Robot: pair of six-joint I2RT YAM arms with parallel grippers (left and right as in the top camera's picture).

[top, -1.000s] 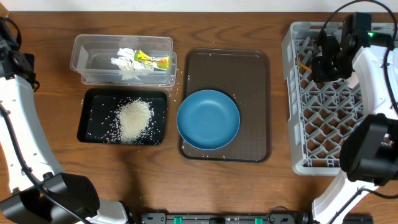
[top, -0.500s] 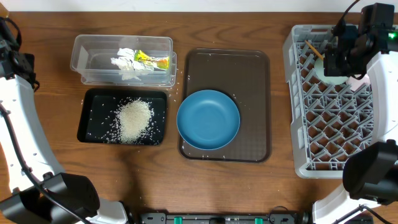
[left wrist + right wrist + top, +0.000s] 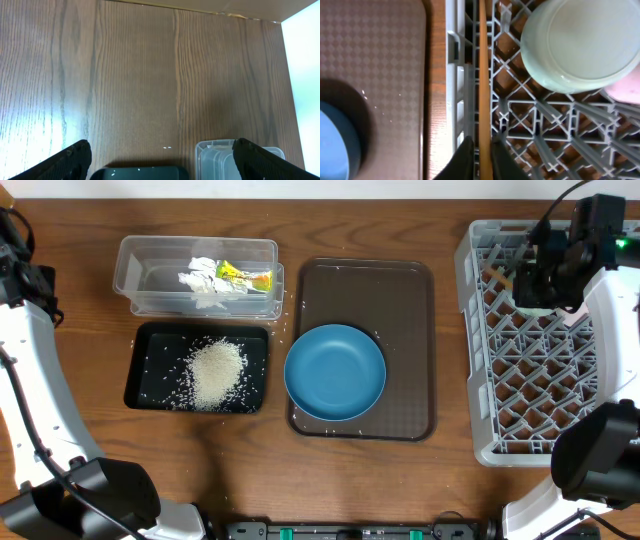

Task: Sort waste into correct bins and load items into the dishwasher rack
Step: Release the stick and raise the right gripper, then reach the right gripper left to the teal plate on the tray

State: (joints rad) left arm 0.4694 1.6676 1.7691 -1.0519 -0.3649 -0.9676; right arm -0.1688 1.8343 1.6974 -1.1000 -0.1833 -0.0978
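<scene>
My right gripper (image 3: 483, 142) hovers over the back left corner of the grey dishwasher rack (image 3: 452, 75). Its jaws stand close against both sides of a wooden chopstick (image 3: 482, 75), which runs along the rack's left wall. A mint-green bowl (image 3: 585, 40) lies in the rack beside it, with a pink cup (image 3: 625, 95) at its edge. The blue dish (image 3: 335, 372) rests on the brown tray (image 3: 400, 310). Tissue (image 3: 200, 280) and a yellow wrapper (image 3: 245, 277) lie in the clear tub (image 3: 140, 275). Rice (image 3: 215, 372) lies in the black tray (image 3: 150, 380). My left gripper (image 3: 162, 155) is open and empty.
In the left wrist view, the clear tub (image 3: 220, 160) and black tray (image 3: 140, 173) sit just below my open fingers, with bare wood beyond. A few rice grains dot the brown tray. The rack (image 3: 530, 400) fills the table's right side.
My right gripper has moved toward the rack's back edge with the chopstick, then shifted slightly left. The chopstick now lies lower, along the rack's left wall. The left arm is still.
</scene>
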